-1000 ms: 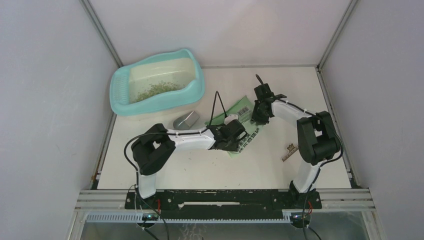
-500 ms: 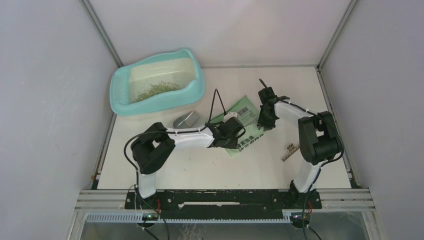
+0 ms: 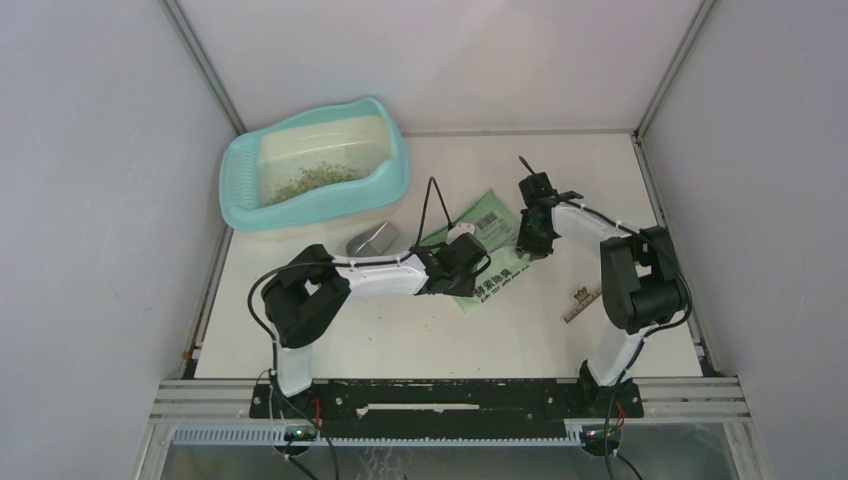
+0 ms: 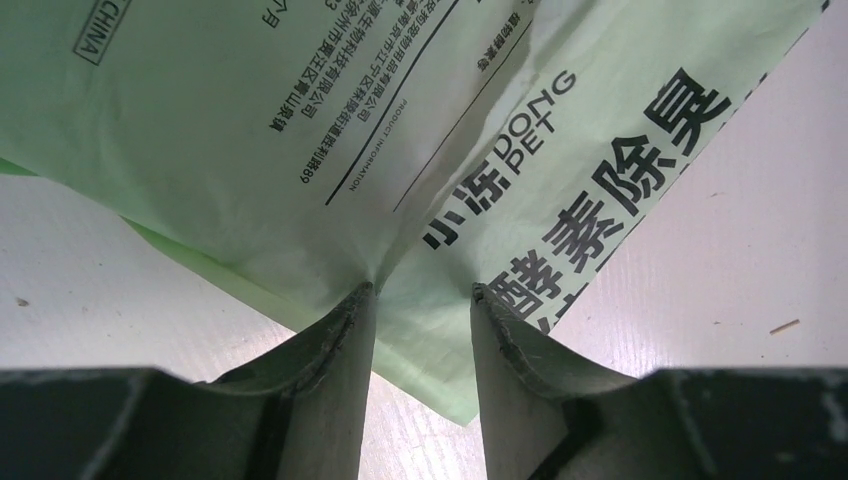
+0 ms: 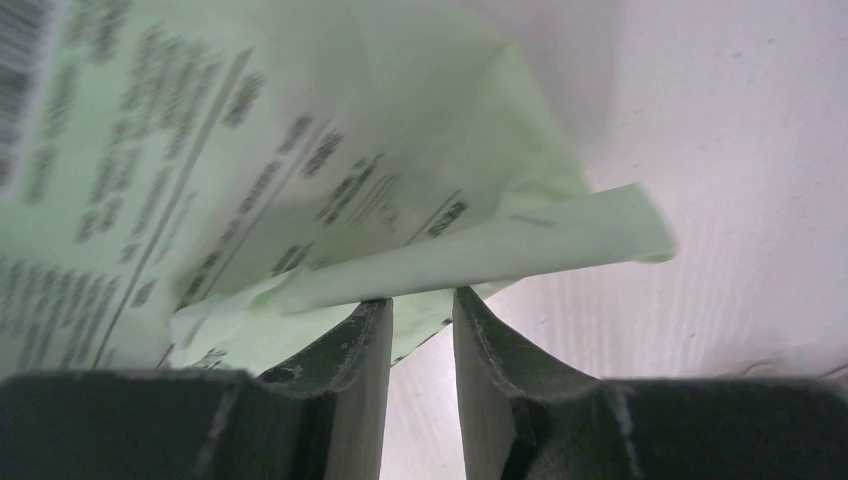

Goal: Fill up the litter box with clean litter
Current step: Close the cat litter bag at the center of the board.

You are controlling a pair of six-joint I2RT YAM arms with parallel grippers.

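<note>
**Grippers shuffle on the bag, and the box gains nothing**

In the last second the right gripper [image 5: 420, 300] has slid a little rightward and nearer along the right end of the bag [image 3: 490, 215]. The left gripper [image 4: 420, 292] has crept slightly across the bag's near-left corner. The bag has barely shifted and lies flat on the table [image 3: 400, 330].

Both sets of jaws stand narrowly apart. The left ones straddle the bag's printed edge, with a crease at one fingertip. The right ones sit against a folded flap. I cannot tell whether either has a real pinch on the bag.

This looks like hunting for a fresh hold, so pouring is probably some way off.

The litter box [image 3: 320, 212] sits well beyond and left of the bag, unmoved. Only a thin patch of litter [image 3: 315, 180] covers its floor, so it looks far from full.

A grey scoop [image 3: 372, 240] lies just left of the bag, between it and the box, and could be clipped if the bag is carried low. A small brown item [image 3: 581, 303] rests to the near right of the bag, out of the way.
</note>
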